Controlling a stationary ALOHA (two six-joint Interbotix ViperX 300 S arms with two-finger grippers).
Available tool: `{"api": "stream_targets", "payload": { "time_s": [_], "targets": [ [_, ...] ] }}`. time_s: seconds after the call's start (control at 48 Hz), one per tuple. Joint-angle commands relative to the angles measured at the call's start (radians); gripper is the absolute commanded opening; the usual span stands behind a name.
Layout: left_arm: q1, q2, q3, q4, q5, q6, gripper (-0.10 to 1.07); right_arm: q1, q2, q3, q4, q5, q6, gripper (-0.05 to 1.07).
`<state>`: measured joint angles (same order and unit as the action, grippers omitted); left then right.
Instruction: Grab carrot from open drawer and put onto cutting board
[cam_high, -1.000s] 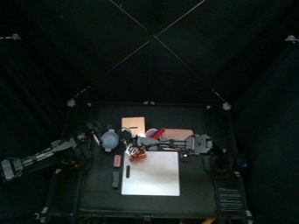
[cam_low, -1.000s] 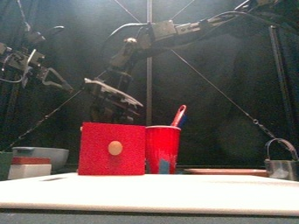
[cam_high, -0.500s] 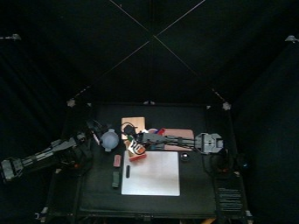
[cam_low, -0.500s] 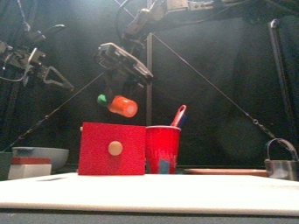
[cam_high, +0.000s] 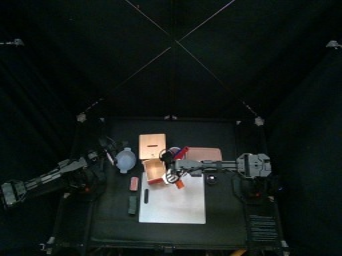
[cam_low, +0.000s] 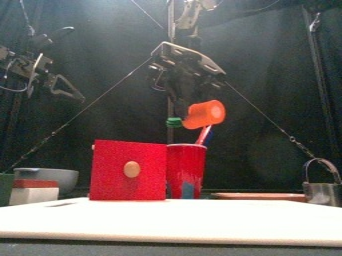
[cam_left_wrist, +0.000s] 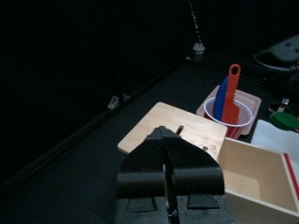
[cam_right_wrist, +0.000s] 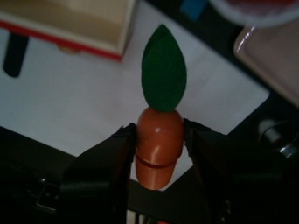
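orange and stubby, the carrot (cam_right_wrist: 160, 147) sits clamped between the right jaws (cam_low: 198, 92), its green leaf (cam_right_wrist: 163, 56) pointing away from the wrist. in the front view the carrot (cam_low: 205, 113) hangs in the air above the red cup (cam_low: 186, 170), clear of everything on the bench (cam_low: 174, 220). from above it is over the cutting board, just to the right of the drawer (cam_high: 156, 146). lower down, the red-faced drawer front (cam_low: 128, 170) with its pale knob stands just beside the cup, which holds a red and blue utensil (cam_left_wrist: 229, 87). a grey bowl (cam_low: 40, 178) sits off to one side, and a dark metal basket (cam_low: 321, 188) to the other. the left jaws (cam_left_wrist: 172, 166) rest together near the bench's side, holding nothing.
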<state>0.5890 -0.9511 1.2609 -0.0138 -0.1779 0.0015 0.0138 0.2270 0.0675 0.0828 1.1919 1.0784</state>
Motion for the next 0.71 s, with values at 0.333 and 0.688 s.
{"api": "stream_targets", "payload": {
  "time_s": [0.333,0.688],
  "targets": [
    [-0.046,0.003,-0.035,0.000,-0.009,-0.003,0.01,0.063,-0.049,0.279,0.051,-0.566,0.301,0.69],
    [-0.066,0.003,-0.032,0.000,-0.011,-0.003,0.01,0.091,-0.054,0.318,-0.066,-0.588,0.442,0.83]
  ]
}}
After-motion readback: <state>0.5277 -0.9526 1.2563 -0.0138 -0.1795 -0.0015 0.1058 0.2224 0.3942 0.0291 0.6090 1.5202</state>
